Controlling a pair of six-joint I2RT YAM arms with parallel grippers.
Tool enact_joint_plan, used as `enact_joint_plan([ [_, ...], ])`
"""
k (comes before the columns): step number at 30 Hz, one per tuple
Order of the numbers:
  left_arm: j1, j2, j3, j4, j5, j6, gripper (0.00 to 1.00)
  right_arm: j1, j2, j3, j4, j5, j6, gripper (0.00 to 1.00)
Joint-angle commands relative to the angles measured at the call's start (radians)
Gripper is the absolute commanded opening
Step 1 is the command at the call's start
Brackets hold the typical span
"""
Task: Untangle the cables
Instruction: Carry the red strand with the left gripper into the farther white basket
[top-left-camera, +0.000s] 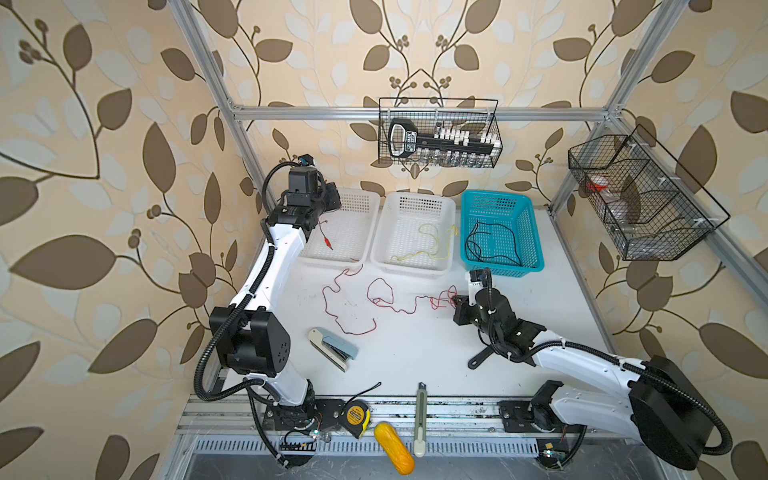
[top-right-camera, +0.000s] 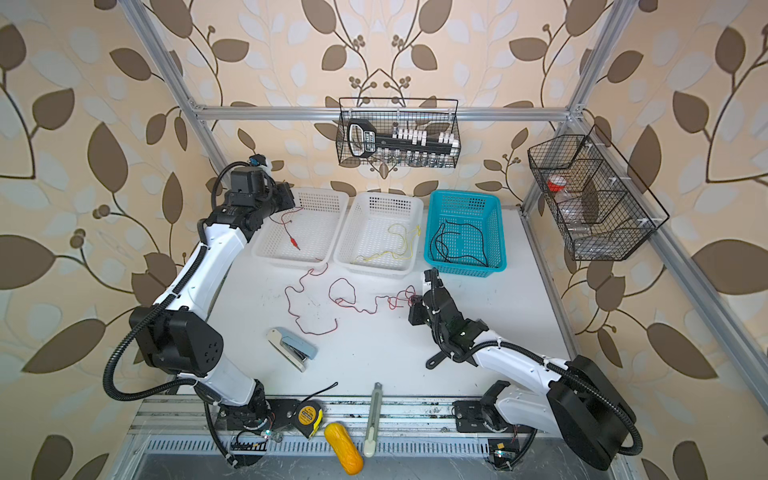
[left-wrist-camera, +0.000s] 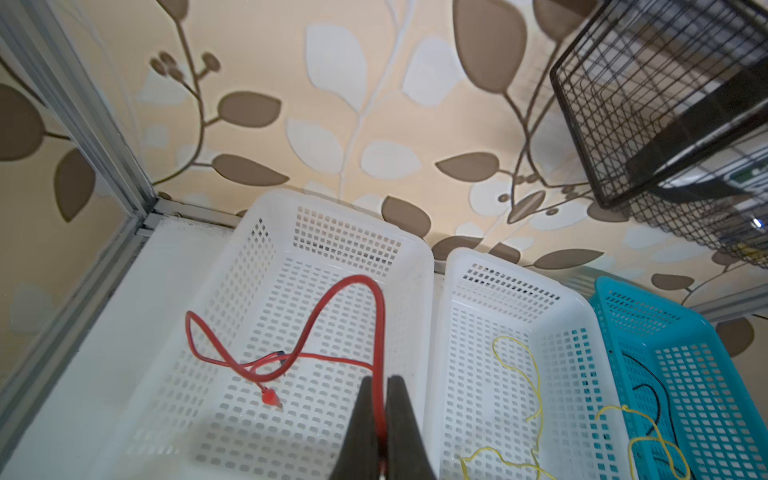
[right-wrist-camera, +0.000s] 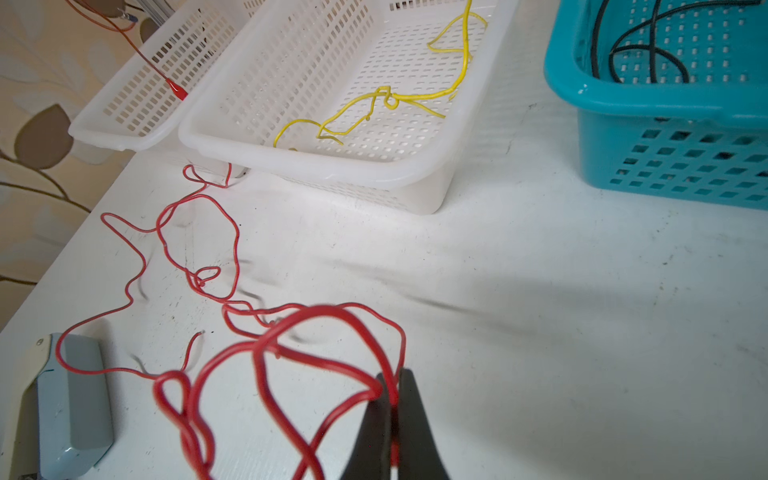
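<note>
The sorting looks mostly done, by my reading; the yellow cable (right-wrist-camera: 419, 97) lies loose in the middle basket (top-left-camera: 419, 195), and the black cable (right-wrist-camera: 653, 50) is coiled in the teal basket (top-left-camera: 496, 193), both at upper centre of the top views; neither touches another wire.

The left gripper (left-wrist-camera: 379, 380) is closed on a clip cable (left-wrist-camera: 340, 280) above the left basket (left-wrist-camera: 332, 203); the wire arches up from the jaws and drops into the basket, its red clip (left-wrist-camera: 270, 399) hanging low with the tip toward the lower right in a top view; it is not yet let go.

What is left is the long red cable (right-wrist-camera: 320, 307) on the table (top-left-camera: 415, 353); the right gripper (right-wrist-camera: 390, 378) is clamped on several bunched strands at its right end, at centre right of both top views.

Its long axis runs across the frame, from the front of the left basket to that gripper; one tail swings down toward the lower left, near the stapler (top-left-camera: 332, 349). Loops cross each other near the middle and beside the jaws, so it reads as unresolved; whether it joins the clip cable I cannot tell.
</note>
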Motion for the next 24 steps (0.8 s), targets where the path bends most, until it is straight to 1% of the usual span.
enact_joint_plan([
  [1,-0.006,0.023,-0.06,0.056,0.089,-0.033,0.0,0.008,0.013,0.002,0.012,-0.028,0.011,0.0],
  [6,-0.007,0.056,-0.143,0.079,0.126,-0.07,0.0,0.011,0.014,0.014,0.015,-0.044,0.017,0.0],
  [7,-0.007,0.062,-0.156,0.082,0.125,-0.078,0.02,0.011,0.011,0.015,0.015,-0.045,0.016,0.0],
  [11,-0.007,0.076,-0.19,0.074,0.133,-0.092,0.2,0.011,-0.003,0.023,0.007,-0.043,0.011,0.0],
  [12,-0.007,0.076,-0.199,0.075,0.135,-0.097,0.27,0.011,-0.008,0.026,0.003,-0.043,0.011,0.0],
  [14,-0.008,0.073,-0.211,0.073,0.141,-0.099,0.37,0.011,-0.017,0.029,-0.004,-0.043,0.01,0.0],
  [15,-0.008,0.07,-0.217,0.07,0.143,-0.102,0.45,0.012,-0.022,0.032,-0.008,-0.047,0.009,0.0],
  [16,-0.007,0.064,-0.222,0.072,0.152,-0.1,0.5,0.011,-0.027,0.036,-0.011,-0.053,0.009,0.0],
  [21,-0.011,0.034,-0.238,0.076,0.178,-0.097,0.67,0.009,-0.051,0.065,-0.034,-0.061,0.011,0.0],
  [23,-0.014,0.015,-0.244,0.08,0.19,-0.095,0.75,0.004,-0.059,0.078,-0.039,-0.074,0.011,0.0],
  [24,-0.016,0.004,-0.247,0.082,0.196,-0.093,0.82,0.001,-0.064,0.084,-0.041,-0.084,0.012,0.0],
])
